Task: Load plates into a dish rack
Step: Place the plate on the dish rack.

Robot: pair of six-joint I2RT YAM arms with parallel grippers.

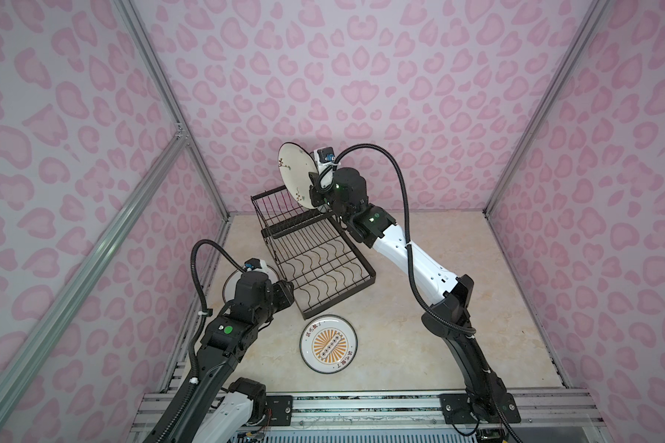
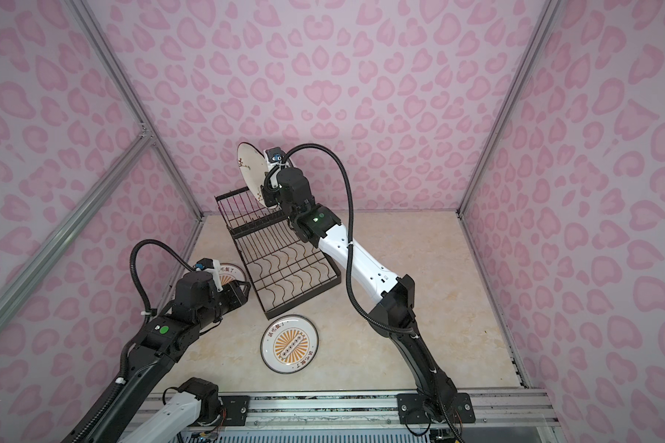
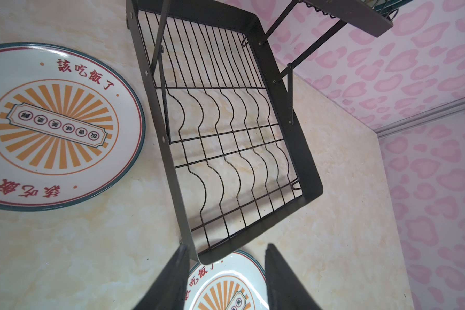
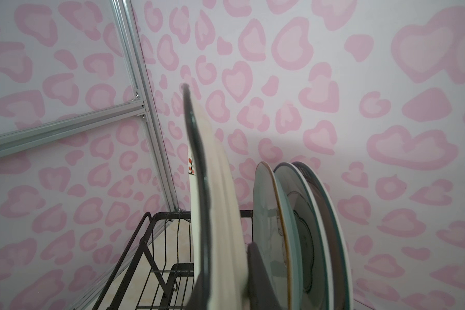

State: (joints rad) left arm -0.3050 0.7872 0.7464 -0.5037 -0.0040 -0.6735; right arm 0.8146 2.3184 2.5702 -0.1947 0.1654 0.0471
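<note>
My right gripper (image 1: 315,195) (image 4: 226,268) is shut on the rim of a cream plate with a floral sprig (image 1: 298,174) (image 2: 251,172) (image 4: 218,214), held on edge over the raised tier of the black dish rack (image 1: 315,264) (image 2: 285,268) (image 4: 145,241). Beside it three plates (image 4: 293,214) stand on edge in that tier. One sunburst plate (image 1: 329,344) (image 2: 289,344) lies flat before the rack. Another sunburst plate (image 2: 229,270) (image 3: 59,126) lies left of the rack, partly under my left arm. My left gripper (image 1: 289,294) (image 3: 227,247) hovers open by the rack's near left corner (image 3: 196,260), holding nothing.
Pink patterned walls close in the marble-look floor (image 1: 457,307) on three sides, with aluminium posts (image 1: 192,153) at the corners. A metal rail (image 1: 361,406) carrying both arm bases runs along the front edge. The rack's lower wavy-divider tray (image 3: 226,161) holds no plate.
</note>
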